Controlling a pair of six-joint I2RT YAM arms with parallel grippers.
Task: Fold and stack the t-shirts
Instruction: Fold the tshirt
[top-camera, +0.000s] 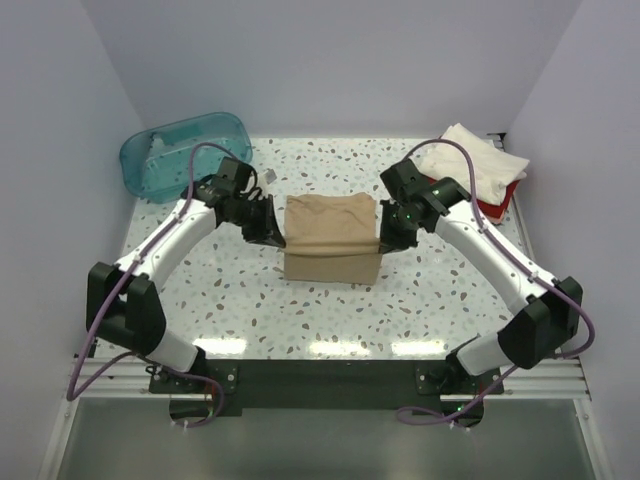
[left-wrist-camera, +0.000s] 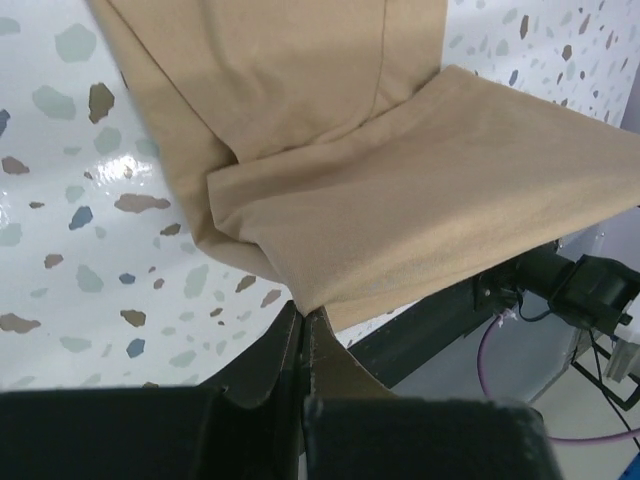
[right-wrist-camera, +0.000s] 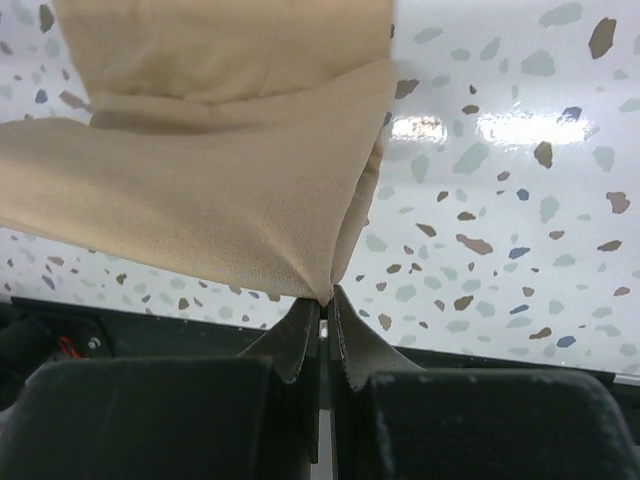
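Observation:
The tan t-shirt (top-camera: 331, 238) lies part folded at the middle of the speckled table, its near edge lifted between both arms. My left gripper (top-camera: 281, 238) is shut on its left corner; the left wrist view shows the cloth (left-wrist-camera: 400, 190) pinched at the fingertips (left-wrist-camera: 303, 314). My right gripper (top-camera: 381, 243) is shut on the right corner, and the right wrist view shows the cloth (right-wrist-camera: 220, 190) pinched at the tips (right-wrist-camera: 327, 296). A cream-white shirt (top-camera: 476, 162) lies folded on a red one (top-camera: 496, 207) at the back right.
A translucent teal tub (top-camera: 186, 153) stands at the back left corner. White walls close the table on three sides. The dark frame rail (top-camera: 320, 372) runs along the near edge.

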